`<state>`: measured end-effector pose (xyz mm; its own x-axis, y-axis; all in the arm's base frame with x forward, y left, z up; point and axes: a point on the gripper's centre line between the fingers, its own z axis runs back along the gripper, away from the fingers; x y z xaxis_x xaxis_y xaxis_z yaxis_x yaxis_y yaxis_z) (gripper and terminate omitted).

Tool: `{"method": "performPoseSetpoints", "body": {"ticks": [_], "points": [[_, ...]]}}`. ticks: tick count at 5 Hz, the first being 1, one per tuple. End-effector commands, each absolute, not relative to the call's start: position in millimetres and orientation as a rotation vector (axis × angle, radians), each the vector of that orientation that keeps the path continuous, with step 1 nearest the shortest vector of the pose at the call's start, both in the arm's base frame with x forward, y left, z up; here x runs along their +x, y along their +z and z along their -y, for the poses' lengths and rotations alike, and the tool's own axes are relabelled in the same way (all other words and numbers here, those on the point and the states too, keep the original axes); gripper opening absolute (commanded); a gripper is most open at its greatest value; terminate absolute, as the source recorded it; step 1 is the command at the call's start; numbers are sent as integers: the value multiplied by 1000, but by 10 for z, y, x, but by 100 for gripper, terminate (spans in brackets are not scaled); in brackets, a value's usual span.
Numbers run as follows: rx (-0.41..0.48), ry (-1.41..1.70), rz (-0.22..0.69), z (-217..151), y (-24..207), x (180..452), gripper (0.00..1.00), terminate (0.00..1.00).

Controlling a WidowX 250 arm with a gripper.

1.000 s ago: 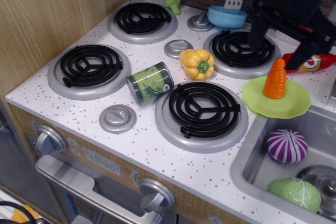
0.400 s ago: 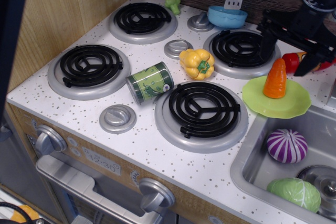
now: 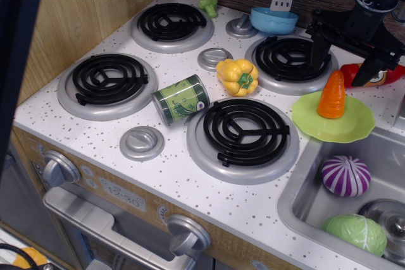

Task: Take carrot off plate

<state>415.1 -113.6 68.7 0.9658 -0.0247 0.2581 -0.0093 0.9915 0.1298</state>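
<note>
The orange carrot (image 3: 332, 96) stands upright on the lime-green plate (image 3: 357, 126) at the right of the stove top, next to the sink. My black gripper (image 3: 340, 60) hangs just behind and above the carrot's tip. It is open and empty. Its left finger (image 3: 316, 47) is over the back right burner and its right finger (image 3: 364, 71) is in front of the ketchup bottle. Neither finger touches the carrot.
A red ketchup bottle (image 3: 382, 76) lies behind the plate. A yellow pepper (image 3: 237, 76) and a green can (image 3: 181, 99) lie mid-stove. A blue bowl (image 3: 273, 20) and broccoli (image 3: 207, 4) are at the back. The sink (image 3: 297, 200) holds a purple cabbage (image 3: 345, 175) and a green cabbage (image 3: 354, 232).
My gripper has shifted right and a little lower towards the carrot, then eased slightly back left. A dark blurred strip has come in along the left edge. The carrot has not moved.
</note>
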Motion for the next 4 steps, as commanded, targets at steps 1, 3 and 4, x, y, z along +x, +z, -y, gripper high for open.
{"method": "performPoseSetpoints", "body": {"ticks": [1, 3, 4], "points": [[125, -29, 344, 1072, 643, 4209, 100, 0], [54, -9, 344, 1036, 501, 4225, 0, 0], [60, -3, 368, 1098, 475, 4234, 0, 0]]}}
